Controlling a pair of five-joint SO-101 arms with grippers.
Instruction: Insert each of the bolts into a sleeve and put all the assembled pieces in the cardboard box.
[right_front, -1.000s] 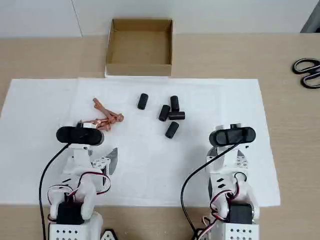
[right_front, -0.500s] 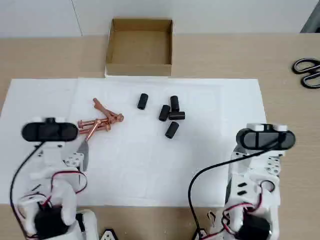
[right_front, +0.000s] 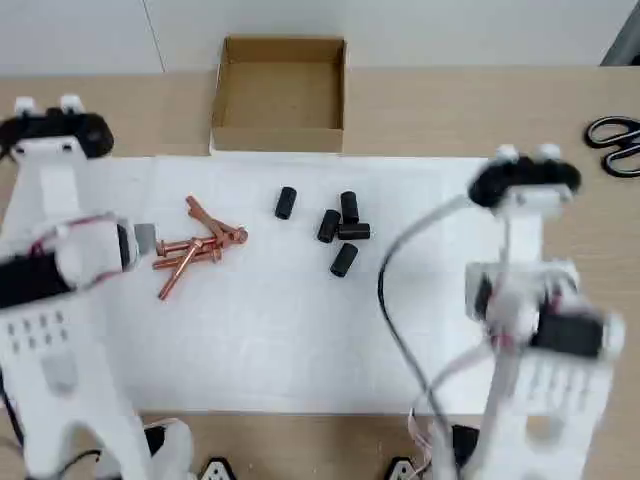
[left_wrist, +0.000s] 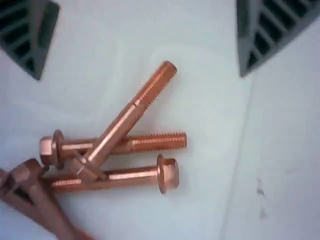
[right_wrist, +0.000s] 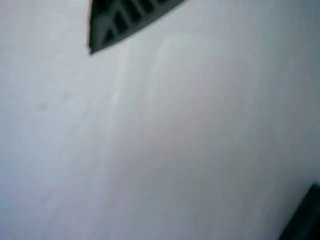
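From where I stand, the left arm (right_front: 60, 250) is reared up at the left edge of the white paper sheet (right_front: 290, 330) that covers the wooden table (right_front: 450, 110); the left gripper (left_wrist: 150, 35) hangs over the heap of copper-coloured flanged metal bolts (right_front: 195, 245), its two dark ribbed fingers (left_wrist: 30, 35) spread wide apart with nothing between them. The bolts lie crossed on the paper on the left side of the sheet; in the left wrist view one leans over two that lie side by side, and more poke in at the corner. The five short black cylindrical sleeves (right_front: 343, 260) lie near the middle of the sheet, well apart from the bolts; one sits alone nearest the bolts, three bunch close together, and the fifth lies just beside that bunch on the near side. The open brown cardboard box (right_front: 280, 140) stands on the table at the far edge of the sheet. The right arm (right_front: 520, 290) stands tall on the right; the right gripper (right_wrist: 132, 22) hangs above bare paper, and I cannot tell whether it is apart or together. A pair of black-handled scissors (right_front: 615, 145) rests at the far right of the table.
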